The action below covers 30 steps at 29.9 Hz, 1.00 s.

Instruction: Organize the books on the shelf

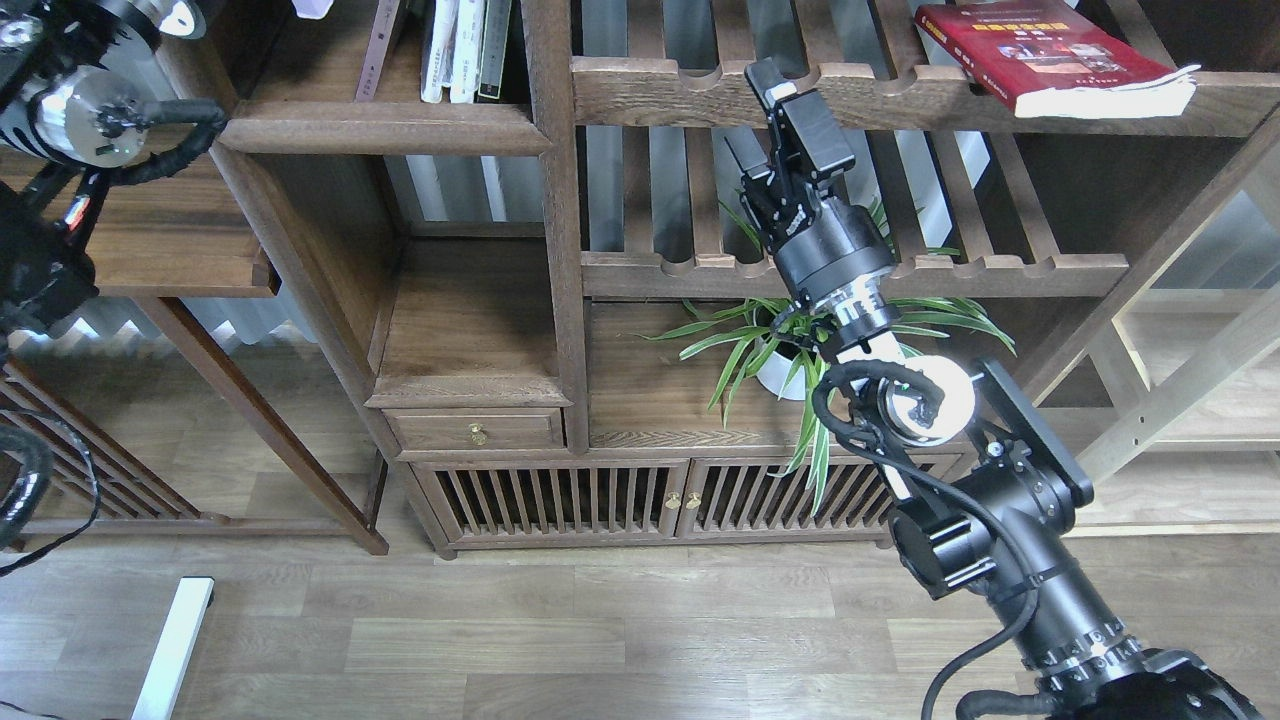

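The red book (1040, 50) with photos on its cover lies flat on the top slatted shelf at the upper right, its pages facing right. The solid shelf board (385, 128) with a moulded front edge is at the upper left. A thin dark brown item (378, 50) leans on it; I cannot tell whether it is a book. The thick white book is not clearly in view. My right gripper (760, 115) is raised in front of the slatted rail, left of the red book, fingers apart and empty. My left arm's thick joints (70, 110) show at the upper left; its gripper is out of view.
Slim white and dark-green volumes (462, 50) stand on the solid board. A potted plant (790, 350) sits in the lower compartment behind my right arm. A drawer (478, 430) and slatted cabinet doors (620, 500) lie below. A side table (190, 270) stands at the left.
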### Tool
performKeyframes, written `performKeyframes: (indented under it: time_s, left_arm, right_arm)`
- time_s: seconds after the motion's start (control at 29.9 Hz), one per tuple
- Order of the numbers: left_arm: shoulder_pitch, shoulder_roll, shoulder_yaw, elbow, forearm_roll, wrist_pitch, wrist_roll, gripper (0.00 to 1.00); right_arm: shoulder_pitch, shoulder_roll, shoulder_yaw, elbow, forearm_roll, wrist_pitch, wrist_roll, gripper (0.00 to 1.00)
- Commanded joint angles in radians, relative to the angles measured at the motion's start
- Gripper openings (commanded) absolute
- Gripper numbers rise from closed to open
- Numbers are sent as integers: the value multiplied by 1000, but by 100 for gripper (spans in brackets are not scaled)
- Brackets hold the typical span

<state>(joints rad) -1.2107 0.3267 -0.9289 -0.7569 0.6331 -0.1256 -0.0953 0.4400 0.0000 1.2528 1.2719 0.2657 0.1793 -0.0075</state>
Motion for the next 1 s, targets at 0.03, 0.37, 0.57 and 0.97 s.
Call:
performKeyframes:
  time_s: [0.03, 0.37, 0.57, 0.97]
  left_arm:
    - [-15, -18, 5, 36, 0, 0, -15, 2]
    - [-30, -40, 5, 76, 0, 12, -21, 2]
    - [-30, -41, 7, 85, 0, 12, -21, 2]
    - [-32, -41, 59, 94, 0, 23, -20, 4]
  right_arm:
    - [-1, 0, 2, 3, 3, 0, 0, 88]
    - [-1, 0, 7, 3, 6, 0, 0, 88]
    - [-1, 0, 10, 6, 7, 0, 0, 88]
    - [-1, 0, 10, 11, 12, 0, 0, 88]
